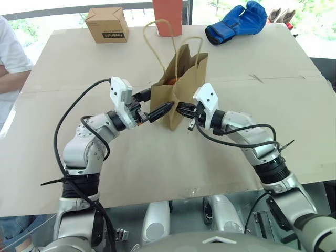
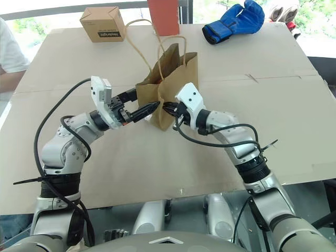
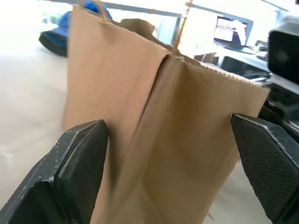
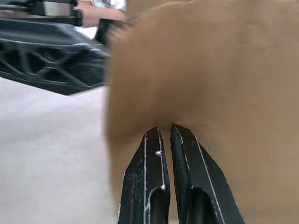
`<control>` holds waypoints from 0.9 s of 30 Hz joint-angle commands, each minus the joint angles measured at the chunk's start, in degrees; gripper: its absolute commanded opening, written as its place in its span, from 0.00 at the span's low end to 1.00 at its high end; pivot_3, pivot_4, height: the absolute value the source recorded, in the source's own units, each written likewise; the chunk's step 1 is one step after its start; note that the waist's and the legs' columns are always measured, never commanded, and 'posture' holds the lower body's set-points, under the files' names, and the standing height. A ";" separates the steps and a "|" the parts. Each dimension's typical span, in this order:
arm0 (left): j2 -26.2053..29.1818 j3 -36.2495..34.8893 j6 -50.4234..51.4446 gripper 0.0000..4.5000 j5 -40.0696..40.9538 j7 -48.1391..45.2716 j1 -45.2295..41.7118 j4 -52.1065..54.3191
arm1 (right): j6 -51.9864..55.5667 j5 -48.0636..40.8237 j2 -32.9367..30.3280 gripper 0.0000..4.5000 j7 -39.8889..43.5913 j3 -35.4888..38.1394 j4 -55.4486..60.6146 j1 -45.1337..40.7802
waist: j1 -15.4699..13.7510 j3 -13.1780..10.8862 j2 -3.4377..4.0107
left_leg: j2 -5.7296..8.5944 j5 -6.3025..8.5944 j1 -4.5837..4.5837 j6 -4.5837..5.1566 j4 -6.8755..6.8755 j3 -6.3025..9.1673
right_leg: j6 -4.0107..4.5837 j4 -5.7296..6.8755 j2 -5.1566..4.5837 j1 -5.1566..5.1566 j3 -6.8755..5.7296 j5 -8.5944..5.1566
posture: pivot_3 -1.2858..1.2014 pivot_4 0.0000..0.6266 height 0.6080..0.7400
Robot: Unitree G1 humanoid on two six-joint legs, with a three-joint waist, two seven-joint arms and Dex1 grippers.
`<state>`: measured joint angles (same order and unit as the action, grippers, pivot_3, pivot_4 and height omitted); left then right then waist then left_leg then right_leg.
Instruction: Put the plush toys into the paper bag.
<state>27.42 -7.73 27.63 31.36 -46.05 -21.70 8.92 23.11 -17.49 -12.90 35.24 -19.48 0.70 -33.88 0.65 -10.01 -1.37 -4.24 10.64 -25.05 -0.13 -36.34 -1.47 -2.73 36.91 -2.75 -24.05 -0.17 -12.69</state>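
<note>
Cardboard-covered table (image 1: 79, 173): paper bag (image 1: 178, 89) between wide-apart left end effector (image 1: 153, 107) and closed right end effector (image 1: 181, 109).

A large table (image 1: 63, 157) covered with pale brown cardboard sheets is seen, with a seam running across its middle. Along the far edge, a small printed cardboard box (image 1: 107, 24), a red-orange upright object (image 1: 167, 16) and a blue boxing glove (image 1: 236, 22) are placed. Bright daylight is admitted through windows behind.

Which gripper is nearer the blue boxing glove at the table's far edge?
Right. The right gripper, jaws shut, sits at the brown paper bag, on the side toward the blue boxing glove; the left gripper, jaws open, is on the bag's opposite side.
</note>
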 commanded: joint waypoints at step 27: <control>-6.70 2.50 -2.11 0.57 -4.33 11.43 -2.61 -0.29 | -2.96 4.34 2.71 0.00 0.25 3.14 5.81 4.57 | -0.02 0.01 -0.01 | 0.00 0.00 0.04 0.00 -0.02 0.03 | -0.03 0.11 0.02 0.05 0.01 0.03 | 0.52 0.24 0.81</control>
<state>20.61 -4.49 25.94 27.15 -35.10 -23.51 7.29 20.37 -12.87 -9.47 35.10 -17.42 1.10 -30.05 0.63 -10.01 -1.38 -4.23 10.64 -25.00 -0.13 -36.36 -1.44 -2.76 37.02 -2.73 -23.99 -0.17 -12.67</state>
